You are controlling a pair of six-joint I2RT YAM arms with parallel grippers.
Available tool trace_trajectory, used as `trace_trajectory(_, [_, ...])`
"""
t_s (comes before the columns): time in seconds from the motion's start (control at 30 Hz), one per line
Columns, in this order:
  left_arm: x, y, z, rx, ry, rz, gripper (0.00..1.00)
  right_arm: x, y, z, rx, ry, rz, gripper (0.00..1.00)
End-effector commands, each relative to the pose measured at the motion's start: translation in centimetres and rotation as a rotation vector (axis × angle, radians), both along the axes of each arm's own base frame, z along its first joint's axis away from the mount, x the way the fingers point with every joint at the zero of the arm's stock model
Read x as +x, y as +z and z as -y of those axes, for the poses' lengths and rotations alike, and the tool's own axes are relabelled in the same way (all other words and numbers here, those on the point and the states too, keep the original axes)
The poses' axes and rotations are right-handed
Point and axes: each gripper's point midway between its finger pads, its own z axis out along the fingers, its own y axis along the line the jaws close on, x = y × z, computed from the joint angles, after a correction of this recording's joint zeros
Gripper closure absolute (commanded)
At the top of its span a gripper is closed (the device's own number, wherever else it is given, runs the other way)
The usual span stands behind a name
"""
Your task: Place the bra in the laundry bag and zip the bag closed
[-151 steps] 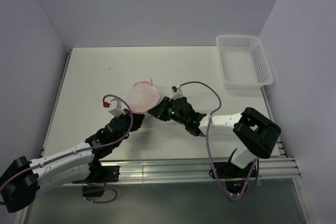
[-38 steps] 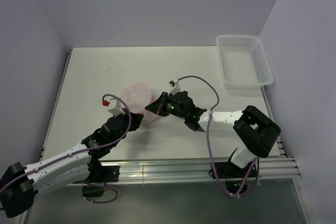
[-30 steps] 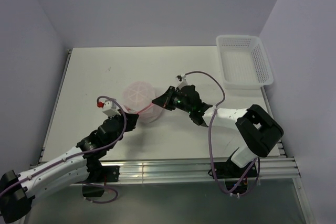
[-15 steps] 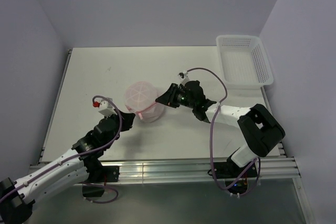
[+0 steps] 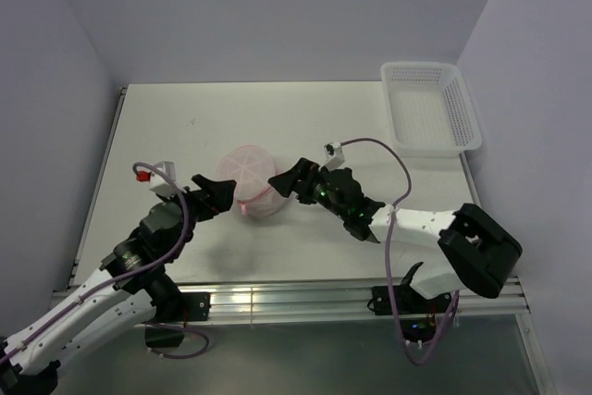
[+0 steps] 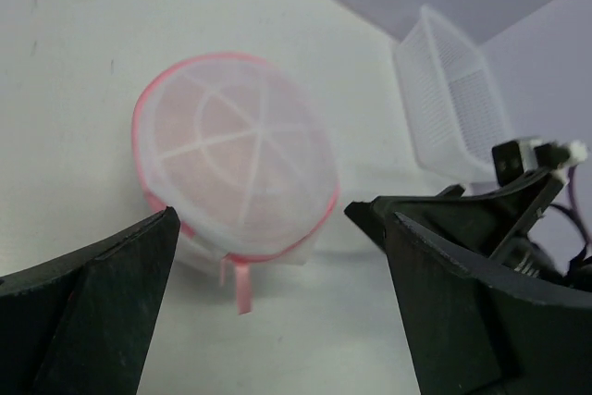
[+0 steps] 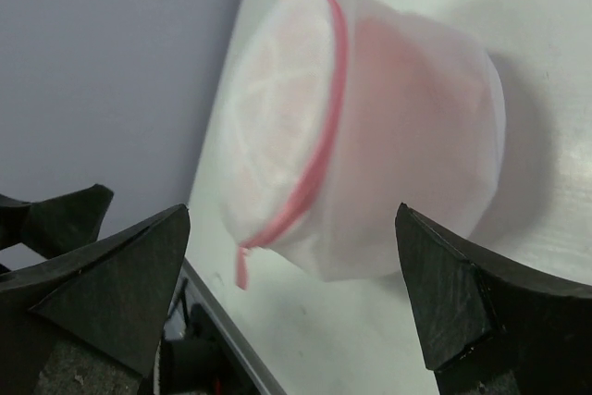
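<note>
No text, label, brand, number or sign can be read anywhere.

Centre of frame: laundry bag (image 5: pixel 250 175), translucent whitish-pink mesh, bright pink rim and pull tab, white ribs radiating like spokes. Upper right: white lattice basket (image 5: pixel 468 116). Off-white bench (image 5: pixel 185 127). Black left pincer (image 5: pixel 215 191) and right pincer (image 5: pixel 283 178).

Bright even light, wrist views softly blurred.

White plastic lattice basket (image 5: pixel 435 147) at far right corner of white table (image 5: pixel 185 104), upright; small dark speck far left.
</note>
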Motion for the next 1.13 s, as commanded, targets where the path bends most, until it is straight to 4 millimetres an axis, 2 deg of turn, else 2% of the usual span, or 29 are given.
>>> trace_trajectory(0.0, [0.0, 4.2, -1.5, -0.002, 0.05, 0.043, 0.01, 1.1, 5.3, 1.4, 0.071, -0.129, 0.15, 0.0])
trace_trajectory(0.07, [-0.2, 5.0, -1.6, 0.007, 0.042, 0.044, 0.01, 0.5, 6.4, 1.5, 0.081, -0.123, 0.18, 0.0])
trace_trajectory(0.1, [-0.4, 6.3, -1.7, -0.008, 0.04, 0.061, 0.01, 0.4, 6.8, 1.4, 0.081, -0.12, 0.192, 0.0])
trace_trajectory(0.17, [-0.7, 7.2, -1.8, -0.001, 0.023, 0.08, 0.01, -0.2, 7.3, 1.1, 0.066, -0.11, 0.201, 0.0])
trace_trajectory(0.27, [-1.4, 10.0, -2.3, -0.017, 0.002, 0.144, 0.01, -0.7, 8.8, 0.7, 0.083, -0.101, 0.233, 0.0])
trace_trajectory(0.47, [-3.0, 13.3, -3.3, -0.016, -0.035, 0.226, 0.01, -1.4, 11.7, 0.6, 0.017, -0.126, 0.32, 0.0])
trace_trajectory(0.63, [-3.7, 14.4, -4.1, 0.004, -0.046, 0.281, 0.01, -1.8, 14.2, 0.6, -0.041, -0.141, 0.394, 0.0])
trace_trajectory(0.67, [-3.7, 14.6, -4.2, 0.005, -0.044, 0.289, 0.01, -1.6, 15.3, 0.7, -0.037, -0.162, 0.411, 0.0])
trace_trajectory(0.87, [-3.9, 16.1, -4.6, 0.029, -0.042, 0.333, 0.01, -1.1, 18.9, 1.3, -0.058, -0.207, 0.493, 0.0])
trace_trajectory(0.97, [-4.0, 16.6, -4.1, 0.041, -0.07, 0.35, 0.01, -0.8, 20.2, 1.5, -0.053, -0.229, 0.519, 0.0])
trace_trajectory(1.07, [-3.8, 16.5, -3.7, 0.058, -0.084, 0.359, 0.01, -0.1, 20.6, 1.3, -0.061, -0.257, 0.533, 0.0])
trace_trajectory(1.1, [-3.7, 16.3, -3.6, 0.063, -0.085, 0.348, 0.01, 0.3, 20.0, 0.8, -0.081, -0.257, 0.527, 0.0])
